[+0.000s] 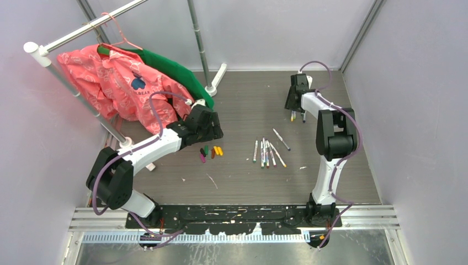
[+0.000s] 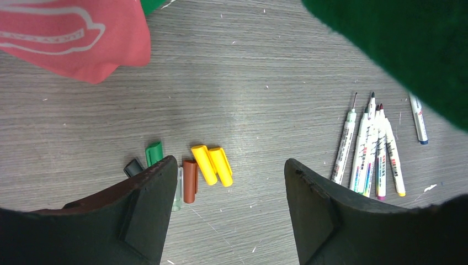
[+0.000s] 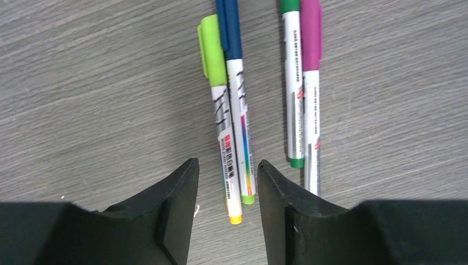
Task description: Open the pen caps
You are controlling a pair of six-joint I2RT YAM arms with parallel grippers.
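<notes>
Jaws apart on both — left gripper (image 2: 229, 164) above loose pen caps (image 2: 203, 164); right gripper (image 3: 227, 164) straddling two capped pens (image 3: 241, 99), gripping nothing

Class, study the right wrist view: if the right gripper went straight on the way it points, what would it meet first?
Probably the lime-capped pen and the blue-capped pen beside it: their tail ends lie in line with the gap between the right gripper's open jaws. Depth is unclear.

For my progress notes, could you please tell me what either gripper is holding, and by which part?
Nothing: the left gripper hangs open over loose caps, the right gripper open over capped pens.
</notes>
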